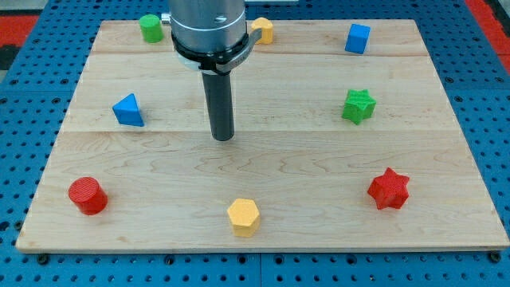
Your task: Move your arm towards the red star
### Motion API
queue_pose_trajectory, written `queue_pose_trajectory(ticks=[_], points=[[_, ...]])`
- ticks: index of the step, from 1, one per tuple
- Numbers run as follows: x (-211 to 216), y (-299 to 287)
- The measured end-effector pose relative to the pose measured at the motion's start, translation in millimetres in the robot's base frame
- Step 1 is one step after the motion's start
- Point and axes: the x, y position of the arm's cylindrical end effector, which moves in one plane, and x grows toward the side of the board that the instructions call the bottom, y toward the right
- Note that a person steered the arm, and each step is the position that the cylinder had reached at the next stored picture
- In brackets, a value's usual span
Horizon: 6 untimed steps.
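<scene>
The red star lies on the wooden board at the view's lower right. My tip touches the board near its middle, a little left of centre. It stands far to the left of the red star and somewhat above it in the view. It touches no block. The nearest blocks to the tip are the blue triangle to its left and the yellow hexagon below it.
A red cylinder sits at the lower left. A green star sits at the right, a blue cube at the upper right. A green cylinder and a partly hidden yellow block sit along the top edge.
</scene>
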Motion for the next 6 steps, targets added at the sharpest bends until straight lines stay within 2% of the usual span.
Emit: queue_pose_trajectory(ticks=[4,6], points=[[-20.5,14.0],[-92.0,47.7]])
